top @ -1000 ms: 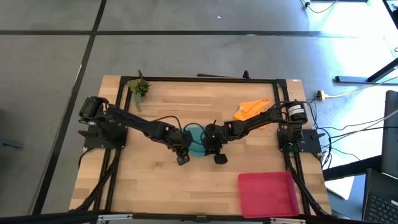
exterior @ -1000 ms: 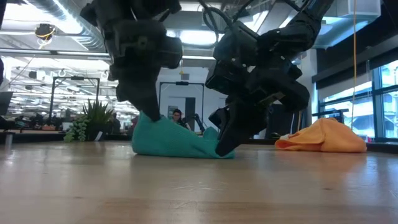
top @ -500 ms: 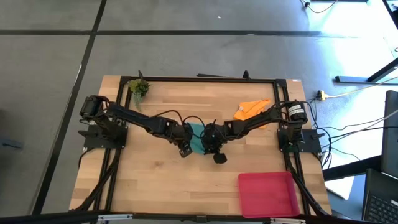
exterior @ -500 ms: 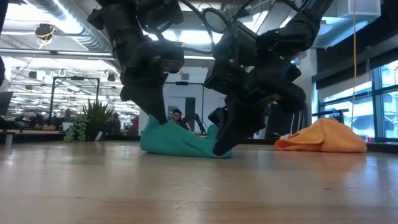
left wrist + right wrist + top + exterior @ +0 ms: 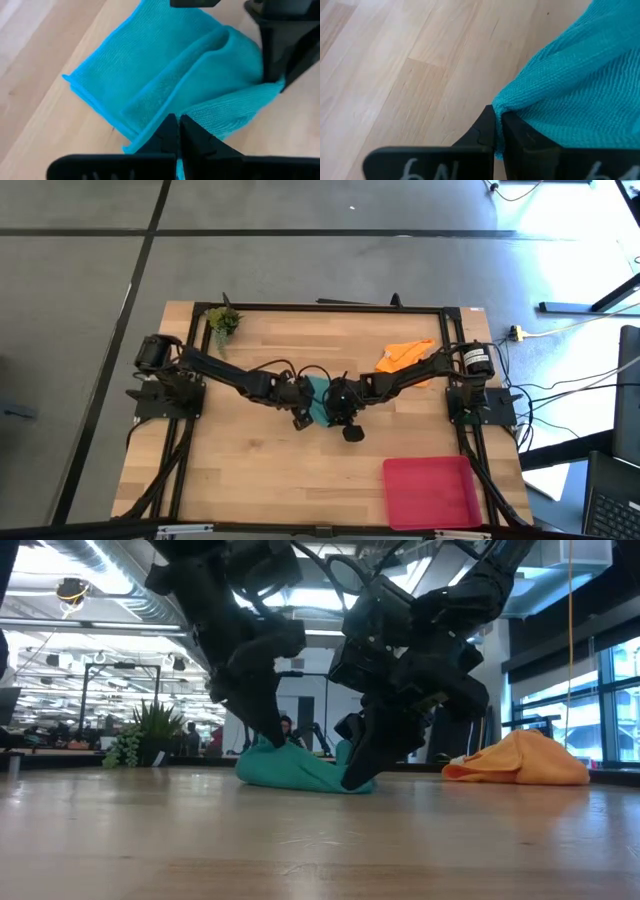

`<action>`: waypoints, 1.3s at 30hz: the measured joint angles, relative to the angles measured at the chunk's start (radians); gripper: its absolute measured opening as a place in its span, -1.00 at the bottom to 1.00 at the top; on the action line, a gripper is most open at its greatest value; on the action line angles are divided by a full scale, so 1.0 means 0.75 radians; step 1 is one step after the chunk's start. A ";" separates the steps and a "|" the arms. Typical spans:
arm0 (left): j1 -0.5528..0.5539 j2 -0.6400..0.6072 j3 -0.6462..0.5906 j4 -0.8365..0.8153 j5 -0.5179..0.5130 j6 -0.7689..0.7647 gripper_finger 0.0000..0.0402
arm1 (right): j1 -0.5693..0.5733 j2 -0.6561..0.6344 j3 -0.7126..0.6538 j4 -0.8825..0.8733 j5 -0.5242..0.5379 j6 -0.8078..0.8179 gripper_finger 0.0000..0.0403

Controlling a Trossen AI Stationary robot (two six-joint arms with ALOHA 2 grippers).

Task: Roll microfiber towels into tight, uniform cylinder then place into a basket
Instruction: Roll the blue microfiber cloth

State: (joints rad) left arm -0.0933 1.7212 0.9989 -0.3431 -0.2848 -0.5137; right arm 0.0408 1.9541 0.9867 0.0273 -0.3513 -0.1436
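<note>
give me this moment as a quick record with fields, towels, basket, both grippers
teal towel: mid-table, bunched and partly folded, not a cylinder yet
orange towel: crumpled heap near the right arm's base, untouched
basket: near right corner of the table, nothing in it
left gripper: shut on the teal towel's edge, a little above the table
right gripper: shut on the teal towel's opposite edge, down at the table
plant: far left corner
task stage: rolling the first towel, nothing in the basket
</note>
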 joint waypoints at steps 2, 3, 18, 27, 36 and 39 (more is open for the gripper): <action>0.000 0.013 0.000 0.007 -0.017 0.005 -1.00 | 0.000 0.000 0.000 0.000 -0.002 -0.002 -0.94; 0.000 0.022 0.000 0.018 -0.027 0.020 -1.00 | 0.000 0.000 0.000 0.000 -0.003 -0.005 -0.94; 0.008 0.103 0.000 0.090 -0.076 0.037 -1.00 | 0.000 0.001 0.000 0.002 -0.009 -0.021 -0.94; 0.012 0.160 -0.002 0.122 -0.090 0.036 -1.00 | 0.001 -0.009 -0.002 -0.013 -0.006 -0.019 -0.94; 0.008 0.202 0.001 0.121 -0.073 0.036 -1.00 | 0.002 -0.107 -0.007 -0.130 0.071 0.034 -0.94; 0.006 0.203 0.000 0.121 -0.071 0.036 -1.00 | -0.001 -0.119 -0.006 -0.130 0.070 0.056 -0.94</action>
State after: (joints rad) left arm -0.0891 1.8736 0.9989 -0.2527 -0.3381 -0.4866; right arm 0.0397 1.8646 0.9821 -0.0705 -0.2991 -0.1019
